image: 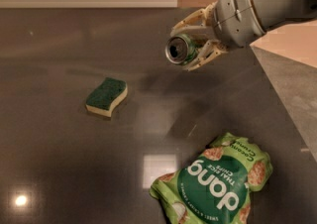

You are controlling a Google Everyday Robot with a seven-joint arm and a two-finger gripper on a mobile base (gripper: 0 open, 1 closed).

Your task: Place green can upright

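Observation:
The green can (179, 48) is held in the air above the dark tabletop (59, 158), lying on its side with its silver end facing left toward the camera. My gripper (190, 44) comes in from the upper right on a grey arm and is shut on the can, its pale fingers (190, 22) wrapped above and below it. The can's body is mostly hidden by the fingers.
A green-topped sponge (106, 96) lies on the table to the left, below the can. A large green "dang" chips bag (218, 186) lies at the front right. The table's right edge (282, 104) runs diagonally past a grey floor.

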